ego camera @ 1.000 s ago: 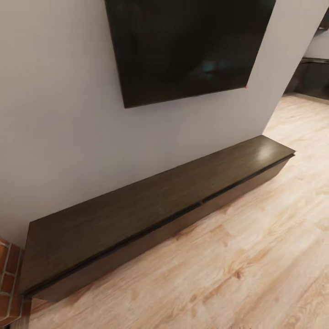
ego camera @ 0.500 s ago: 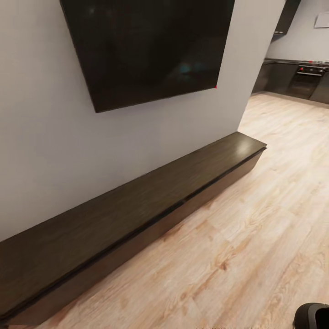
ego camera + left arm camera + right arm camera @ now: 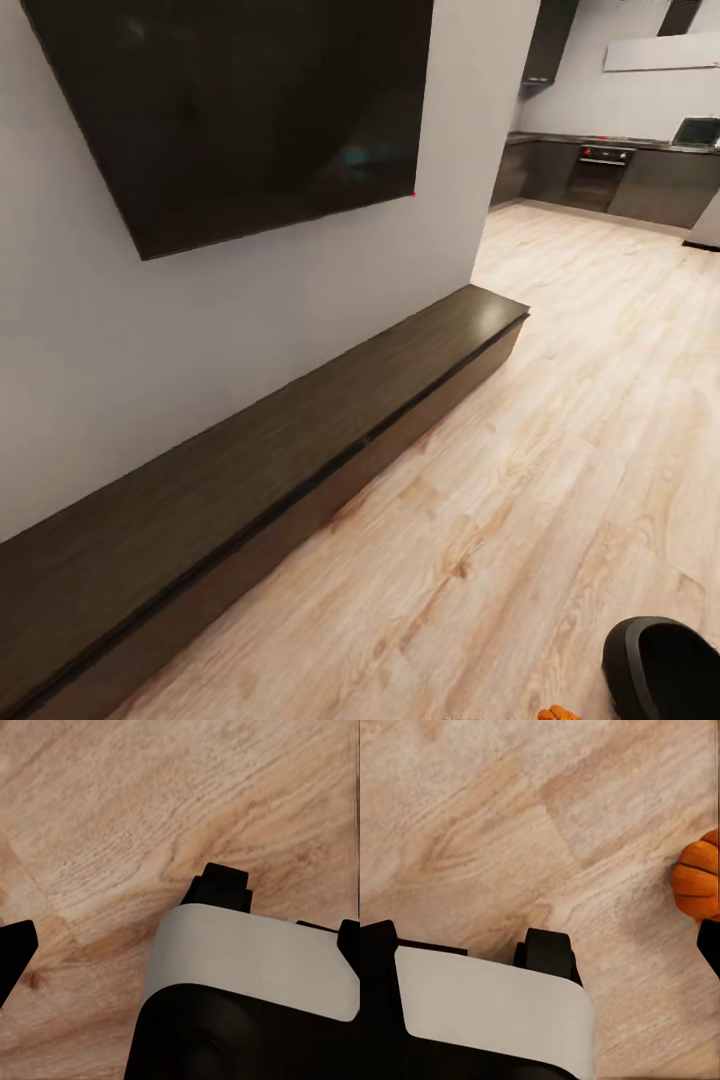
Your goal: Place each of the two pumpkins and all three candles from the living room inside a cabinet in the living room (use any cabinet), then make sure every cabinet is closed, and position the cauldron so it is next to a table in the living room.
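Note:
The long, low dark-brown cabinet (image 3: 290, 440) runs along the grey wall, all its fronts shut and its top bare. An orange ribbed pumpkin (image 3: 699, 879) lies on the wood floor just beyond one fingertip (image 3: 709, 942) of my right gripper (image 3: 540, 941), which is open and holds nothing. A sliver of the pumpkin (image 3: 556, 713) also peeks in at the bottom of the head view, beside a black rounded object (image 3: 662, 668) that may be the cauldron. My left gripper (image 3: 180, 945) hangs open over bare floor. No candles are in view.
A large dark TV (image 3: 240, 110) hangs on the wall above the cabinet. Light wood floor (image 3: 560, 450) stretches right toward a dark kitchen (image 3: 610, 170). My white and black base (image 3: 247, 967) shows under both wrists.
The camera has swung right: the cabinet and TV slid left in the picture, the kitchen came into view, and the black object and pumpkin sliver appeared at the bottom right.

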Controlling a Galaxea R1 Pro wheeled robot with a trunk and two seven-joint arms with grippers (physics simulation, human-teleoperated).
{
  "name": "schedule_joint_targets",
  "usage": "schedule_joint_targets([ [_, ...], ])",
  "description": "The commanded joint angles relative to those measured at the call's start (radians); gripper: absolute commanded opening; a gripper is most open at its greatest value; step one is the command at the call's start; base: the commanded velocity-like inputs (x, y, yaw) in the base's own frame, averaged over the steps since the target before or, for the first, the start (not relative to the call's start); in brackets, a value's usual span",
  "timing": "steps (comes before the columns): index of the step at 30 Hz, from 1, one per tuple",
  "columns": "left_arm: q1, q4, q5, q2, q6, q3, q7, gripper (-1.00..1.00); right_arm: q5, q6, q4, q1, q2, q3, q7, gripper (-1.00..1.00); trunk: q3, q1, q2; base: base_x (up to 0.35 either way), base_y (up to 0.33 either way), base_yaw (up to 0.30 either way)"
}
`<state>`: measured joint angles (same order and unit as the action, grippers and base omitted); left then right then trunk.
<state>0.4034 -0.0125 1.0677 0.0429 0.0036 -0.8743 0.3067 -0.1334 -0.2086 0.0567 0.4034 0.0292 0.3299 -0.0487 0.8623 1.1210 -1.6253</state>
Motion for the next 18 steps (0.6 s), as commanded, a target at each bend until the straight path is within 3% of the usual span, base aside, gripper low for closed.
schedule_joint_targets([
  [1, 0.0, 0.0, 0.0, 0.0, 0.0, 0.0, 0.0, 1.0, 0.0, 0.0, 0.0, 0.0, 0.0, 0.0, 0.0, 1.0, -0.001, 0.0, 0.0, 0.0, 0.0, -0.27],
  [18, 0.0, 0.0, 0.0, 0.0, 0.0, 0.0, 0.0, 1.0, 0.0, 0.0, 0.0, 0.0, 0.0, 0.0, 0.001, 1.0, -0.016, 0.0, 0.0, 0.0, 0.0, -0.266],
])
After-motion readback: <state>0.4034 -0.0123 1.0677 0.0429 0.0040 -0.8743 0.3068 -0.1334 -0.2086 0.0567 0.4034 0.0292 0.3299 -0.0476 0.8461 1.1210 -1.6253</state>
